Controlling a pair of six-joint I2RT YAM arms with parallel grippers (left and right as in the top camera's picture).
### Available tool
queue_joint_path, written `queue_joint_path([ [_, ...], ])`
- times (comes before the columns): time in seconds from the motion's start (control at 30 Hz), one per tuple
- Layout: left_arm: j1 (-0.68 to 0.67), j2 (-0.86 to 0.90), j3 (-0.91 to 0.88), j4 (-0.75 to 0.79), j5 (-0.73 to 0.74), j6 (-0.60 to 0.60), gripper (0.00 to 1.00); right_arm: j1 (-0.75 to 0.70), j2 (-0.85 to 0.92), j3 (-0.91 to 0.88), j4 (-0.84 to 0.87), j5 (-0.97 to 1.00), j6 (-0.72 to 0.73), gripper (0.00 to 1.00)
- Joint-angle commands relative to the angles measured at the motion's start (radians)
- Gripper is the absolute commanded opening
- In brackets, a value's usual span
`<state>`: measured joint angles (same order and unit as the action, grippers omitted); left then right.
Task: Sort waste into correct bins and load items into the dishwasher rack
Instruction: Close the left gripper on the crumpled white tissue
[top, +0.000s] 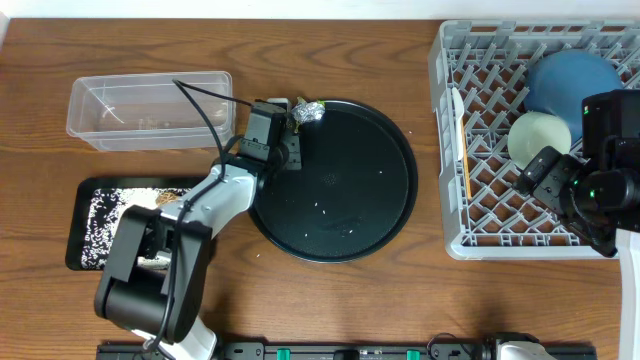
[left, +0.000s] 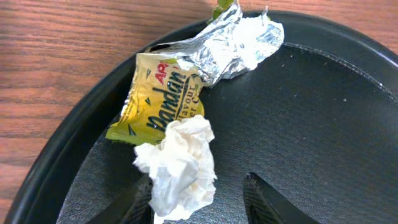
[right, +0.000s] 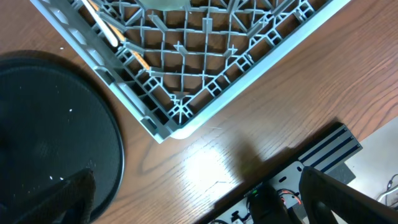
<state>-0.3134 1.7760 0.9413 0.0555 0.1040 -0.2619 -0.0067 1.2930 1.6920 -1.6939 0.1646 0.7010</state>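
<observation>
Reaches from the table's near-left up to the round black tray's (top: 380, 190) far-left rim with left gripper (left: 200, 202) part-spread astride the white paper scrap (left: 180, 165), yellow wrapper (left: 158, 99) and foil (left: 239, 43) just beyond, bare tray floor rightward, then hangs right gripper (right: 205, 193) wide-spread, holding nothing, over the dishwasher rack's (top: 500, 248) right side.

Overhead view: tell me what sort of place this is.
Likely a robot test bench for dish clearing: grey dishwasher rack, clear tub and round black tray on a wooden table.
</observation>
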Motion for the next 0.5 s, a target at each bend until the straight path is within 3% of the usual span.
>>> queue_joint_path([
  [0.0,0.000,-0.012,0.013,-0.014,-0.008,0.003,0.46,-0.007,-0.003,0.000,-0.001,0.003,0.016,0.99],
  [0.1,0.000,-0.011,0.013,-0.024,-0.010,0.004,0.47,-0.007,-0.003,0.000,-0.001,0.003,0.016,0.99],
  [0.3,0.000,0.050,0.012,-0.048,-0.090,0.008,0.69,-0.007,-0.003,0.000,-0.001,0.003,0.016,0.99],
  [0.47,0.000,0.068,0.012,-0.023,-0.089,0.026,0.70,-0.007,-0.003,0.000,-0.001,0.003,0.016,0.99],
])
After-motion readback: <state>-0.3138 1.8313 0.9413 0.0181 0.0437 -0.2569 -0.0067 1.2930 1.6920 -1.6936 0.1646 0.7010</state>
